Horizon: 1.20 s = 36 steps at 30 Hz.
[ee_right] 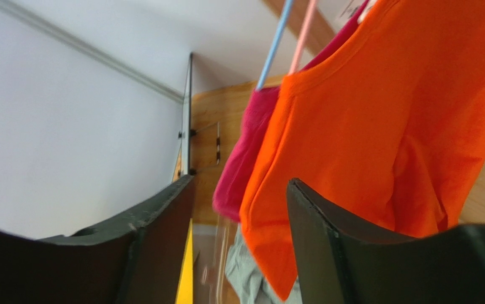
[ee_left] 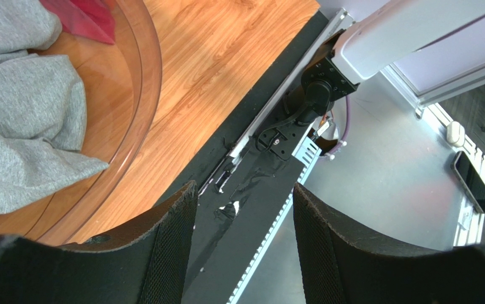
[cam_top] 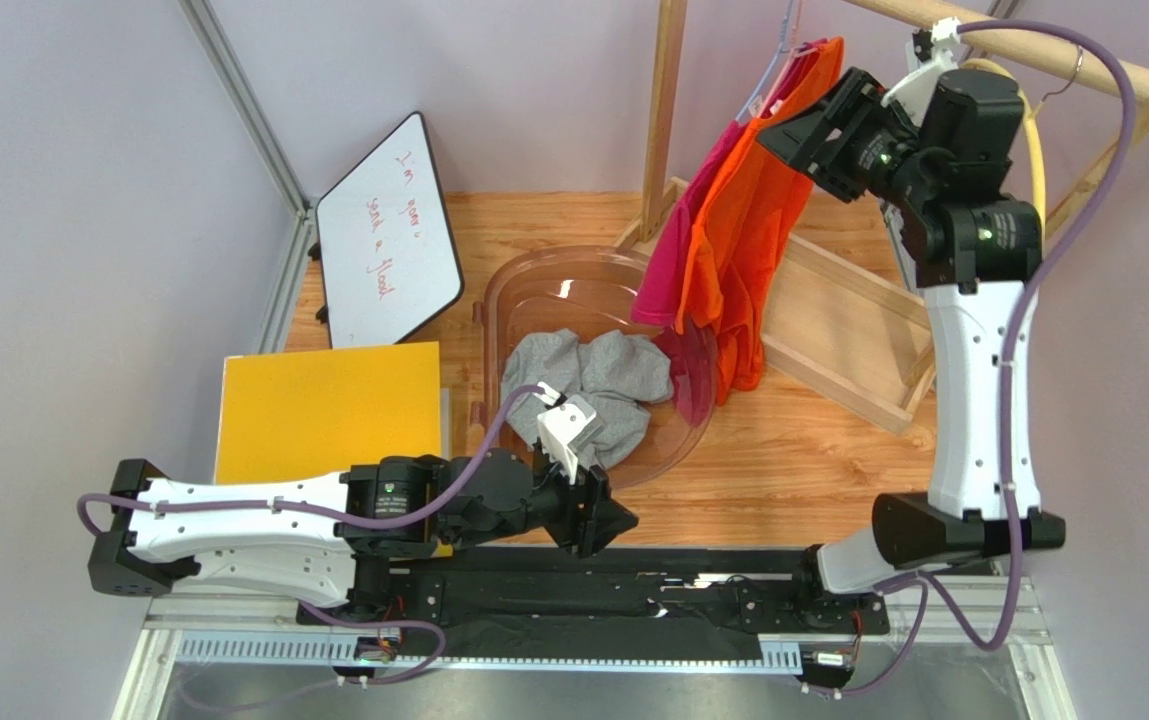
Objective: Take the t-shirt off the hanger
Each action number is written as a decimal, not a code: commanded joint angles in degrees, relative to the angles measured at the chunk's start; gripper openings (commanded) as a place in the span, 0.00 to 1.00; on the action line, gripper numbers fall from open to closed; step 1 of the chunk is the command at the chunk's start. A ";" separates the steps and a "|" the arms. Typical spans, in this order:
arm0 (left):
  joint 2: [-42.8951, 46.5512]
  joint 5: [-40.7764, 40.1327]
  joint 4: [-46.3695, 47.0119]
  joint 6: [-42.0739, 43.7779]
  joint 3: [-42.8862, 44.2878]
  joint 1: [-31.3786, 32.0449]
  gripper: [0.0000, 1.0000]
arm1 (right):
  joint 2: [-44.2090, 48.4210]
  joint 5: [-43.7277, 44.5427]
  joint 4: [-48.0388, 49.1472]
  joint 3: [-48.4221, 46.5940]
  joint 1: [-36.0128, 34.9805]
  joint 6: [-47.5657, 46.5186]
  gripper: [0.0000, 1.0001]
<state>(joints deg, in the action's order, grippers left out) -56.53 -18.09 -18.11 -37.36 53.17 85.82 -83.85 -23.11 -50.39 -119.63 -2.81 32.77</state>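
Whiteboard (cam_top: 385,233), red handwriting unreadable, left pincer (ee_left: 245,196) apart and empty, right pincer (ee_right: 241,190) apart near orange t-shirt (ee_right: 378,114)

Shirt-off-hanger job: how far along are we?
Done: a grey shirt lies in the clear basin. In hand: right hand is up at the orange t-shirt, open, not gripping; left hand idles open. Left: orange t-shirt and pink t-shirt hang on hangers.
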 commanded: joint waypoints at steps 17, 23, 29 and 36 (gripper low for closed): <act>-1.21 -4.68 -5.18 6.86 7.30 -1.61 0.68 | -9.75 17.04 22.44 -0.78 -0.18 5.28 0.36; -5.16 -0.72 -5.80 7.74 11.08 -5.31 0.68 | -12.90 16.00 23.32 -1.21 -0.18 4.41 0.37; -6.22 -0.63 -5.62 7.92 12.31 -5.75 0.68 | -15.29 15.64 23.67 -2.27 -0.27 4.40 0.36; -6.05 -0.37 -5.89 7.83 11.96 -6.54 0.68 | -15.55 15.47 26.39 1.93 -0.18 5.54 0.24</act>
<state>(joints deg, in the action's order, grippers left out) -62.83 -18.96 -24.49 -30.63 63.18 79.75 -98.04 -7.92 -27.90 -119.61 -3.57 37.26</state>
